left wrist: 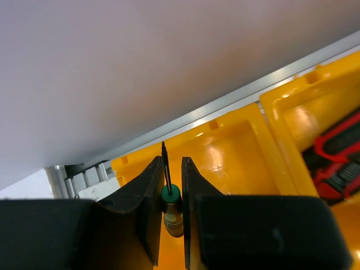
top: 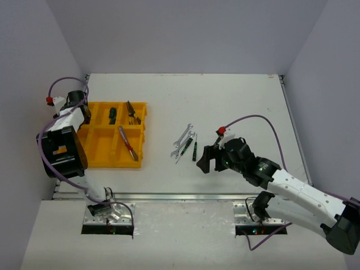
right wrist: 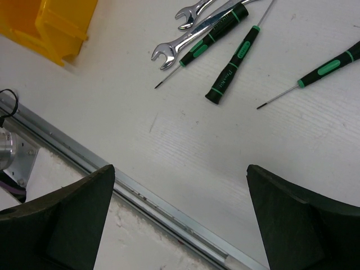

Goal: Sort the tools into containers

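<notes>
1. The yellow tray holds several items: red-black tools far left, a dark item far middle, pliers far right, and a red-handled blade near right
2. A green-capped screwdriver is clamped in the left tool above the near-left compartment, not yet released
3. Two wrenches and three green-black screwdrivers lie on the table, unsorted
4. The right tool stands apart, empty, just beside that group; roughly half the work appears to be left

wrenches: 2 | green-black screwdrivers on counter: 3 | green-capped screwdriver: 1 | yellow tray: 1 | pliers: 1 | red-handled blade: 1 | red-black tools: some | dark tool: 1
</notes>
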Robot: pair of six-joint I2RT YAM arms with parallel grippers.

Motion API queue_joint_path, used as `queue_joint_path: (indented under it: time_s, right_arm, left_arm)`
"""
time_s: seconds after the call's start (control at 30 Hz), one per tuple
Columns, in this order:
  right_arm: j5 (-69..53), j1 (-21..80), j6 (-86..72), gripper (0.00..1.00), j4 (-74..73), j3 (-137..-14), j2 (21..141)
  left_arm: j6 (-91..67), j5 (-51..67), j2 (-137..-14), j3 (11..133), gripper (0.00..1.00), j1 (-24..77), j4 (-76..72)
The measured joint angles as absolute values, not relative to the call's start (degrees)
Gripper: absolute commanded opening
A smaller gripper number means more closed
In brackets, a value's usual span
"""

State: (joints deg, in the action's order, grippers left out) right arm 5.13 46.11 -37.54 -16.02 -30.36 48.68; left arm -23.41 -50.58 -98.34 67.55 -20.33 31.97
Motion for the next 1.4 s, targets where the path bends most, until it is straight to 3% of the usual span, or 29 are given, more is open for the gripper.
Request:
queue_joint_path:
  time_s: [0.07,0.17,0.23,0.4,0.63,0.8,0.97,1.2,1.3,1.4]
  right_arm:
    - [4.9,46.1,-37.5,0.99,-15.7,-30.3,48.6]
    - [4.9,46.1,-37.5,0.99,-15.5,-30.3,48.6]
    - [4.9,46.1,-37.5,0.99,-15.3,-30.3,48.9]
    - [5.5,46.1,-37.7,0.99,-14.8,-30.4,52.1]
    - [13.6,46.2,-45.8,0.99,-18.6,-34.3,63.3]
    - [23.6,45.8,-60.3,0.99,-28.3,-45.8,78.3]
    - [27.2,41.7,-67.5,0.97,-35.7,-56.4,92.5]
    - [29.5,34.4,-70.9,0.92,-39.6,-60.8,102.6]
    - [29.5,33.0,-70.0,0.78,-38.2,-61.8,105.6]
    - [29.5,32.3,-68.2,0.51,-34.5,-62.3,106.4]
  left_arm:
    - [-23.9,-51.4,-100.3,67.5,0.35,-20.7,31.8]
    - [-24.2,-51.5,-100.4,67.0,0.75,-21.0,30.8]
    - [-24.3,-51.2,-99.7,67.0,0.85,-21.0,29.9]
    - [-24.1,-47.2,-96.1,66.4,0.99,-21.1,28.8]
    - [-24.2,-37.4,-83.5,66.2,1.00,-20.4,28.3]
    - [-25.3,-25.3,-71.1,64.9,1.00,-19.0,27.9]
    - [-27.4,-9.7,-53.0,51.6,1.00,-16.3,24.5]
    - [-27.9,1.4,-40.4,38.2,1.00,-9.5,25.8]
    - [-27.7,4.6,-39.5,37.4,1.00,-8.2,27.2]
    - [-27.4,6.8,-39.0,37.4,1.00,-8.2,26.7]
